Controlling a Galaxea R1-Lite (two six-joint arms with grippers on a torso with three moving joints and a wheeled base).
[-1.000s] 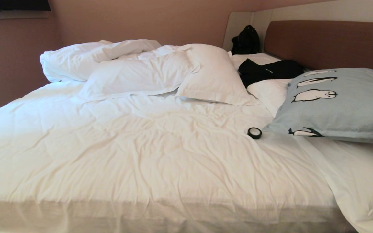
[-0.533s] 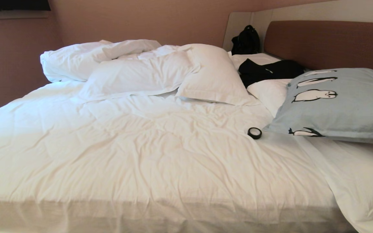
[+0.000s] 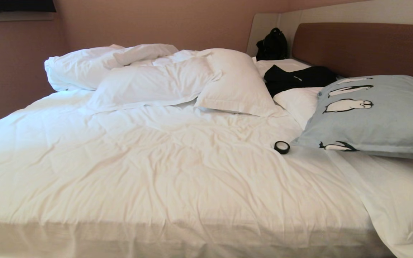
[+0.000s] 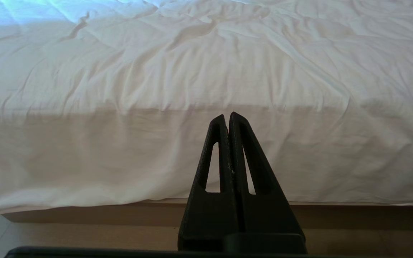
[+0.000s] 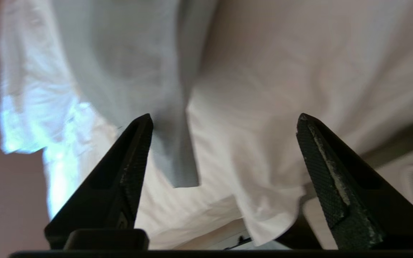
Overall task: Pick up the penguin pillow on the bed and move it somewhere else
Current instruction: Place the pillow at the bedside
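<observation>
Barely begun: pillow [image 3: 375,114] lies untouched at three o'clock on the bed [image 3: 156,172], right gripper [image 5: 224,150] spread wide and empty beside it, left gripper [image 4: 228,120] pressed together, parked

The penguin pillow [image 3: 375,114], sitting at the right of the head view, is showing a pale blue-grey face printed with black-and-white penguins. The bed [image 3: 163,172] is wearing wrinkled white sheets across the middle of the frame, shading to cream toward the lower edge, and its headboard [image 3: 364,46] at the upper right is showing brown inside a pale surround. White pillows [image 3: 235,82] are lying at upper centre. A small ring [image 3: 281,147], black with a pale inside, is sitting just left of the penguin pillow. Black clothing [image 3: 299,79] and a black bag [image 3: 273,44] are showing above it. The wall [image 3: 156,21] is glowing pinkish brown. Both claws, left claw [image 4: 227,118] and right claw [image 5: 224,123], are showing black.
</observation>
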